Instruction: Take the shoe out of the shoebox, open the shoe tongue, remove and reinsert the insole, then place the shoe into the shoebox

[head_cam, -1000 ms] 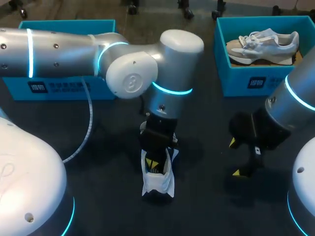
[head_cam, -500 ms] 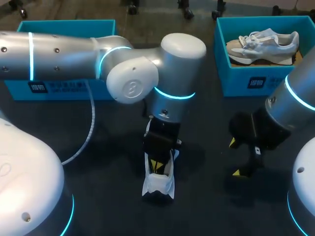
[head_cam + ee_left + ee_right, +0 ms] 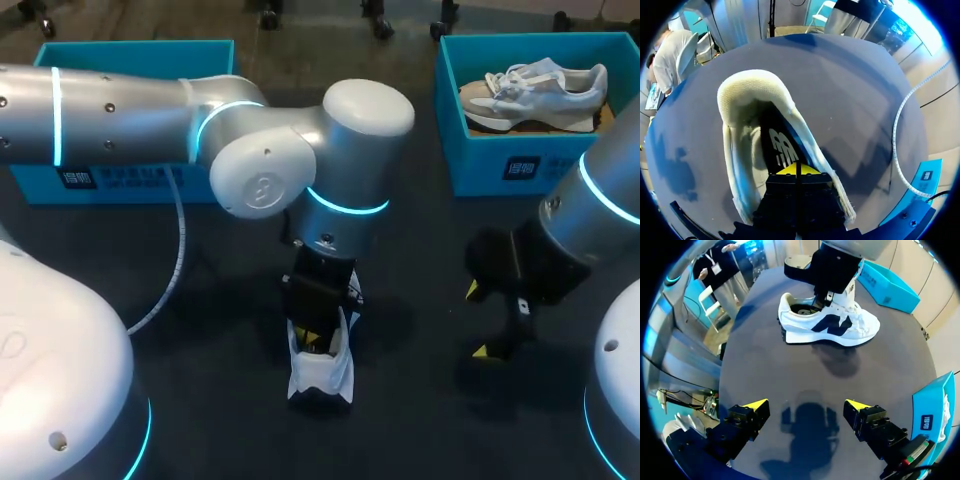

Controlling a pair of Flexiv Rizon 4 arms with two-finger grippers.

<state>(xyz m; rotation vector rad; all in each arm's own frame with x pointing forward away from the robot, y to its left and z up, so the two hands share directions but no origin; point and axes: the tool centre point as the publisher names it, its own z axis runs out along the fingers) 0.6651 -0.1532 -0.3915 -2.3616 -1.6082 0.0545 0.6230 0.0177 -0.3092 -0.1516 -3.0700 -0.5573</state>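
1. Your shoe (image 3: 320, 370) stands upright on its sole on the dark table (image 3: 420, 430), in the lower middle of the head view. Its heel points toward the bottom edge, and its front end is hidden under the left arm.
2. Your left gripper (image 3: 316, 338) is down inside the shoe's opening. In the left wrist view its yellow fingertips (image 3: 785, 170) are pressed together with only a thin seam between them. They sit right at the dark insole (image 3: 780, 150), with the padded heel collar (image 3: 750, 82) ahead of them. You cannot tell whether any of the insole is pinched in that seam.
3. Your right gripper (image 3: 478, 320) hangs over bare table at the right of the head view, well apart from the shoe. Its fingers (image 3: 754, 407) are spread wide with nothing between them.
4. One blue shoebox (image 3: 130, 182) sits at the upper left of the head view, partly behind the left arm. A second blue shoebox (image 3: 520, 168) at the upper right holds another pale shoe (image 3: 535, 88).
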